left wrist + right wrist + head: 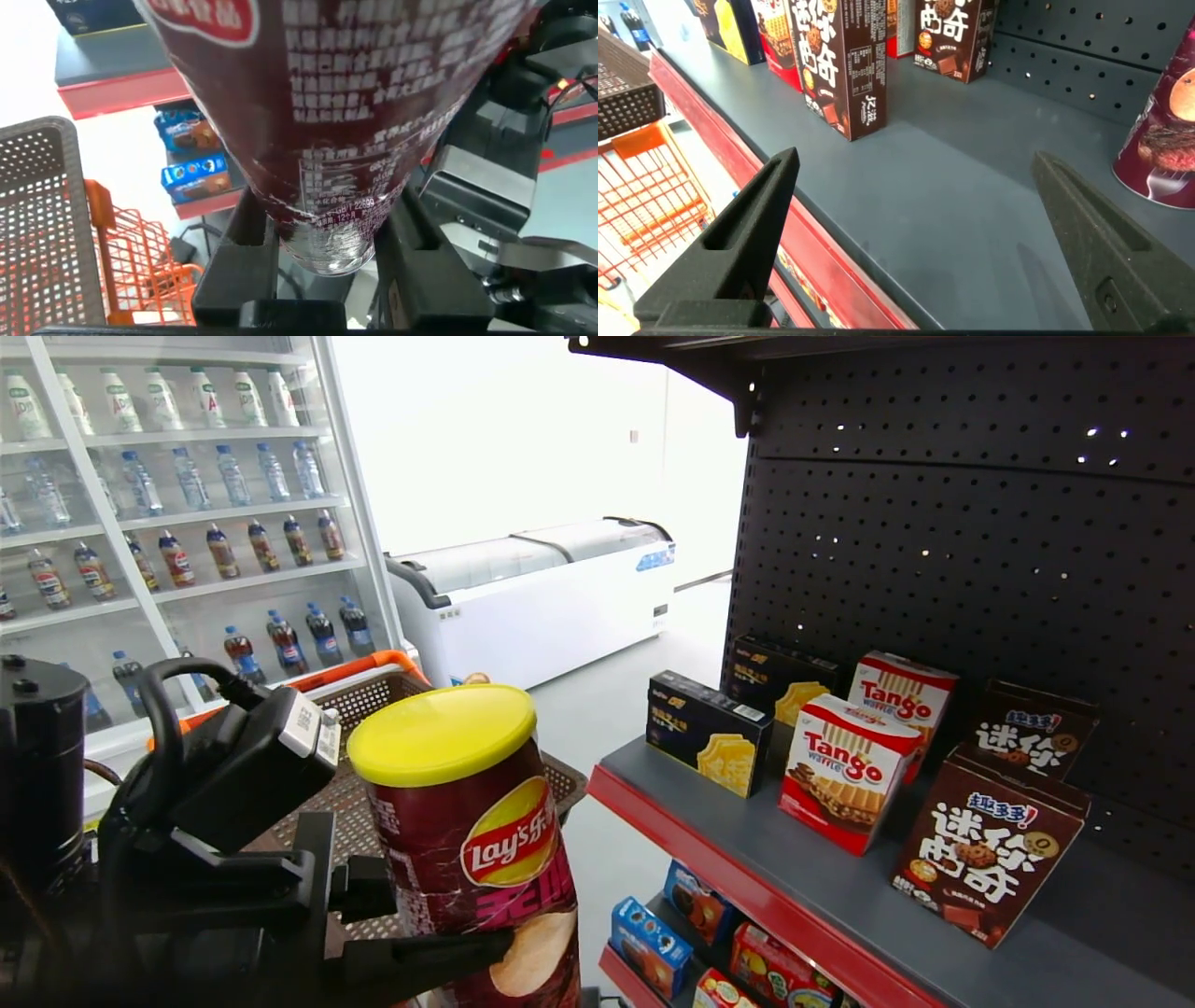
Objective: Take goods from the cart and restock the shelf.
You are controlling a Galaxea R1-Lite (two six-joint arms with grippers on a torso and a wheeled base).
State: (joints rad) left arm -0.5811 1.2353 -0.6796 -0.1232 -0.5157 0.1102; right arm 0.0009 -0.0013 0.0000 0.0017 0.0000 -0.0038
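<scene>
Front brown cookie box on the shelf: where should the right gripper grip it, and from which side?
Likely its upper half, across the thin depth, from the bare grey shelf side where the open right gripper is. The brown cardboard cookie box stands upright, tall and slim; a red wafer box flanks its other side.

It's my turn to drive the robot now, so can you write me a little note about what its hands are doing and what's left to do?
Left hand: shut on the chip can, holding it upright by the cart, short of the shelf.
Right hand: open and empty, over a bare part of the shelf next to the brown boxes.
Done: the chip can is out of the cart. Another dark red can stands on the shelf.
Left: set the held can on the shelf, probably in that bare space. The inside of the cart is hidden, so check it for more goods.
</scene>
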